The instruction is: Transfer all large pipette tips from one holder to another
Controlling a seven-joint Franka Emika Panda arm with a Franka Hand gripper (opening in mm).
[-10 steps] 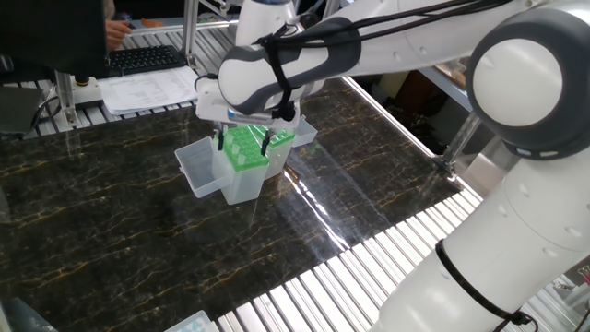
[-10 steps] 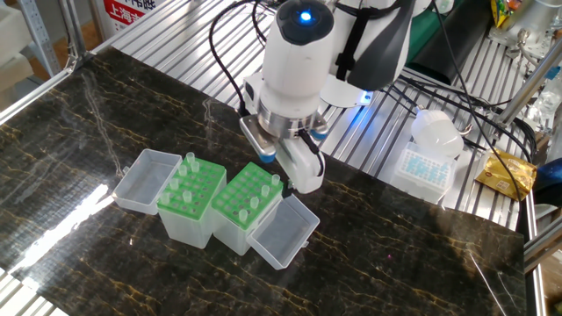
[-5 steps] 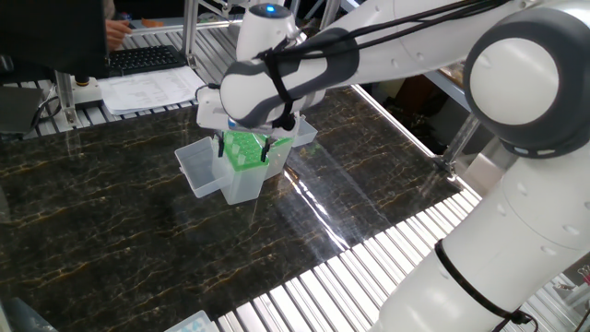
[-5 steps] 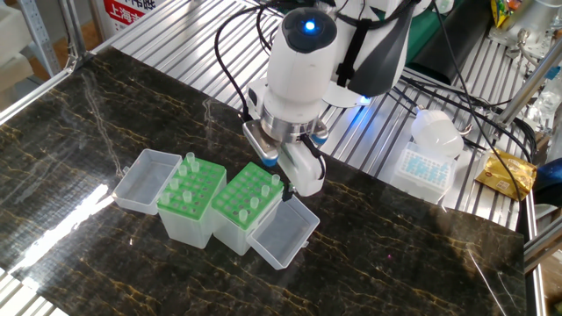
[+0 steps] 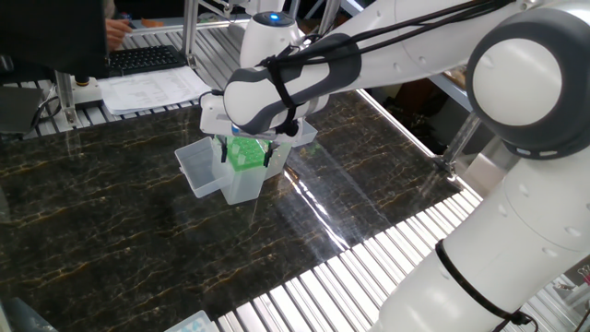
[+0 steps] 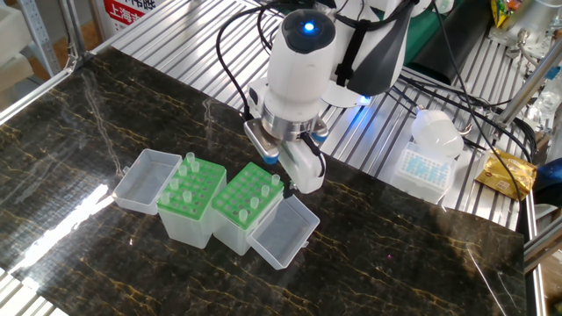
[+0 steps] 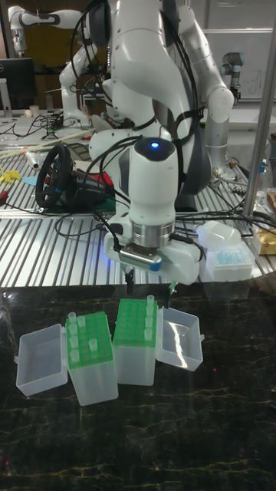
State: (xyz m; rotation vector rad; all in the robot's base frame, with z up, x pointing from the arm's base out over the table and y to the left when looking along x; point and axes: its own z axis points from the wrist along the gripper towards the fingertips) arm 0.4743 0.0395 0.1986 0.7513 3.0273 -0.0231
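Observation:
Two clear holders with green rack plates stand side by side: the left holder (image 6: 186,224) (image 7: 93,377) and the right holder (image 6: 235,235) (image 7: 135,370). Several large pipette tips (image 6: 188,161) (image 7: 73,317) stand in the left rack. A few more stand in the right rack, one at its far corner (image 6: 275,181) (image 7: 150,299). My gripper (image 6: 279,175) (image 7: 152,285) (image 5: 245,152) hangs open just above that corner, its fingers wide apart on either side of the corner tip and holding nothing.
Each holder's hinged clear lid lies open: one on the left (image 6: 140,180), one on the right (image 6: 283,233). A box of blue tips (image 6: 426,168) and a yellow packet (image 6: 507,174) sit on the slatted metal bench behind. A keyboard (image 5: 143,58) and papers (image 5: 147,88) lie at the far end.
The gripper has sunk slightly toward the right holder's far corner, still open. The holders and tips have not moved.

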